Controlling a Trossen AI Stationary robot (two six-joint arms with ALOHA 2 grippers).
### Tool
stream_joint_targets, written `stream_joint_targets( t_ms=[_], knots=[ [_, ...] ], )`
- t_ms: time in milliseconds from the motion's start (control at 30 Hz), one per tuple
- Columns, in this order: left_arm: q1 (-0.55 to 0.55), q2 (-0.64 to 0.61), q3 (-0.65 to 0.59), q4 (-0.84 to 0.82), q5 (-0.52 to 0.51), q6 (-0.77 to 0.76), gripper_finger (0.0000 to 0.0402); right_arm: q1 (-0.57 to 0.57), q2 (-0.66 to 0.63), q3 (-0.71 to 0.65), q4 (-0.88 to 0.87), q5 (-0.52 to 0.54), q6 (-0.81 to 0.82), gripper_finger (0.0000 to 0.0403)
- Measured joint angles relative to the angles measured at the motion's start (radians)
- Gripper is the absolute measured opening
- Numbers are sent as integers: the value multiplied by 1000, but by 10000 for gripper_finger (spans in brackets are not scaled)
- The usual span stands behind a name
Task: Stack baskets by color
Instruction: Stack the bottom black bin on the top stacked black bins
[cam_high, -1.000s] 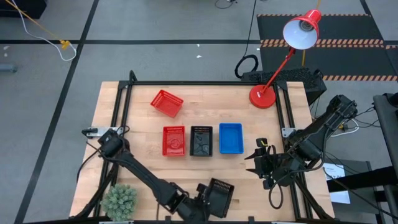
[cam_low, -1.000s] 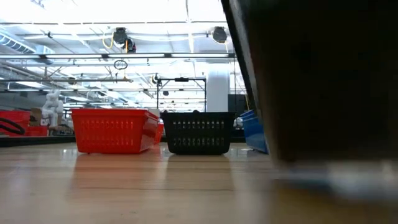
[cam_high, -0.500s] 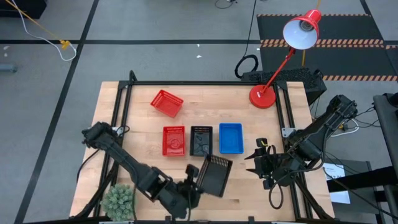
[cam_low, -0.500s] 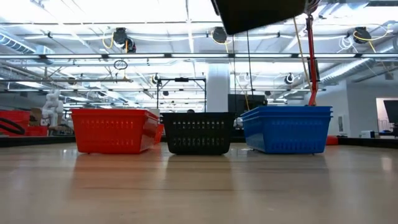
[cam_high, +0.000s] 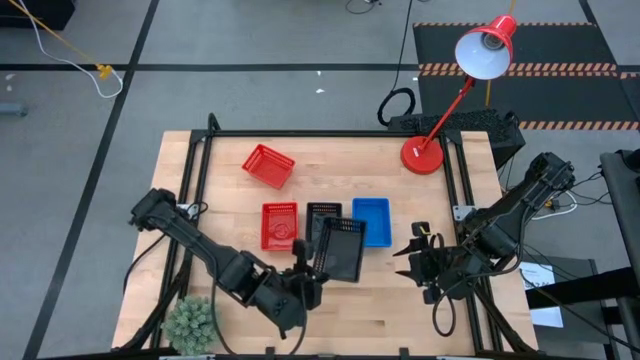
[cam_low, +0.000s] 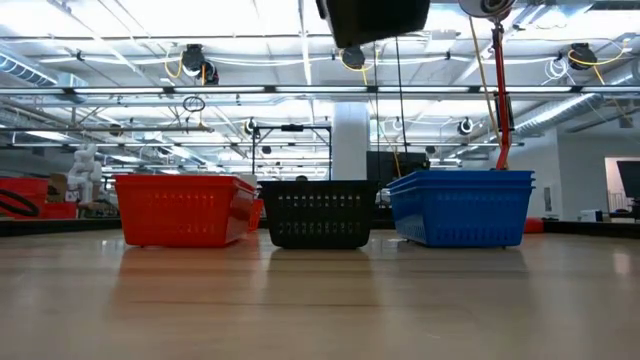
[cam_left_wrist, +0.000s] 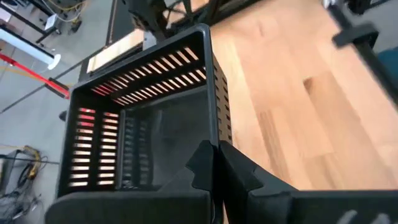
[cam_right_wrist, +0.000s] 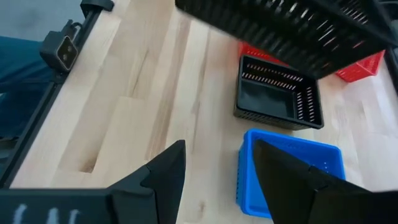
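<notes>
Above the middle row, the left tool (cam_high: 312, 272) pinches a black basket (cam_high: 339, 248), long axis running front-to-back.

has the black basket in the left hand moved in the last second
Yes. The carried black basket went from the table's near edge up toward the standing black basket, now partly over it.

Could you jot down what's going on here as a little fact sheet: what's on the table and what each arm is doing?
Left gripper: shut on the rim of a black perforated plastic basket, held above the table
Row on table: red basket, black basket, blue basket stack
Apart: tilted red basket
Right gripper: open, empty, waiting at the table's right edge
</notes>
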Motion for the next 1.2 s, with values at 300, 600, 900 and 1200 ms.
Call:
stream_joint_targets(
  t_ms=[300, 600, 900, 1200],
  knots=[
    [-5, 6, -29, -32, -62, -33, 8, -2, 0, 0, 10, 26, -17, 180],
    [24, 6, -90, -31, -81, -73, 7, -23, -2, 0, 39, 70, -97, 137],
    [84, 6, -210, 81, -52, -55, 7, -23, -4, 0, 58, 69, -158, 59],
    [153, 5, -332, 135, -17, -75, 13, -22, -24, 0, 61, 69, -161, 8]
  ],
)
